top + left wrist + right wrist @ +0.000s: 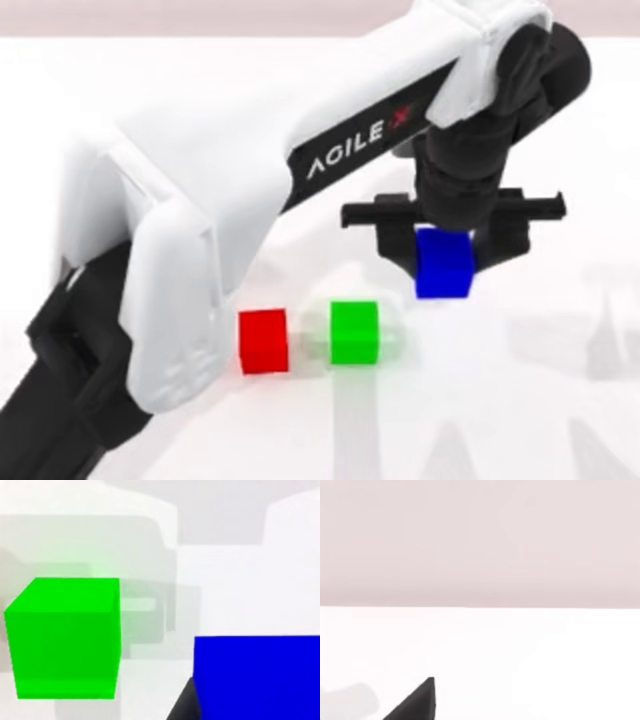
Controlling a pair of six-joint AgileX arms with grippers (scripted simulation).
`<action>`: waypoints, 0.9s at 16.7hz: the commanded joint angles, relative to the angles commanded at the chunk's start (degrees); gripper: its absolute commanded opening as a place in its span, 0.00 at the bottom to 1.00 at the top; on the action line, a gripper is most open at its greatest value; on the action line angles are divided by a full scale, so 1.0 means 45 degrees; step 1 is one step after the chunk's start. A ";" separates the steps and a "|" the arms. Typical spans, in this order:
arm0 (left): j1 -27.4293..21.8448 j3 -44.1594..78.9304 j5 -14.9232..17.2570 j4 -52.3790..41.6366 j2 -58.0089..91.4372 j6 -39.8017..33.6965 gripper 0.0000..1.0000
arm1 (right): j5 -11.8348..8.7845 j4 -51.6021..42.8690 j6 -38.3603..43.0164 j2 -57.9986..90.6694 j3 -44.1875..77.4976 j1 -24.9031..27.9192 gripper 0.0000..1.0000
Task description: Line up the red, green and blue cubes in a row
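Three cubes on view: red cube (264,340) and green cube (355,331) side by side on the white surface (520,400), slightly apart; blue cube (443,262) just right of green, farther back, pinched in left claw (441,250). Right claw state: cannot tell.

Red cube (263,340) sits near mid-surface (520,420), w/ green cube (354,331) just beside it on its right, apart. Blue cube (442,262) is right of green & farther toward the surface's far edge, between the fingers of left end effector (442,252).
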 joint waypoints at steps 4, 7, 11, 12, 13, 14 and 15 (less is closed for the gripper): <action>-0.0095 0.0138 -0.0001 -0.0063 0.0074 -0.0137 0.00 | 0.0000 0.0000 0.0000 0.0000 0.0000 0.0000 1.00; -0.0048 -0.0104 -0.0003 0.0182 -0.0005 -0.0092 0.00 | 0.0000 0.0000 0.0000 0.0000 0.0000 0.0000 1.00; -0.0048 -0.2051 -0.0006 0.1966 -0.0100 -0.0125 0.00 | 0.0000 0.0000 0.0000 0.0000 0.0000 0.0000 1.00; -0.0061 -0.2660 -0.0005 0.2523 -0.0119 -0.0131 0.00 | 0.0000 0.0000 0.0000 0.0000 0.0000 0.0000 1.00; -0.0075 -0.3147 -0.0004 0.3005 -0.0133 -0.0137 0.00 | 0.0000 0.0000 0.0000 0.0000 0.0000 0.0000 1.00; -0.0089 -0.3499 -0.0003 0.3357 -0.0143 -0.0142 0.00 | 0.0000 0.0000 0.0000 0.0000 0.0000 0.0000 1.00; -0.0100 -0.3712 -0.0003 0.3570 -0.0145 -0.0147 0.00 | 0.0000 0.0000 0.0000 0.0000 0.0000 0.0000 1.00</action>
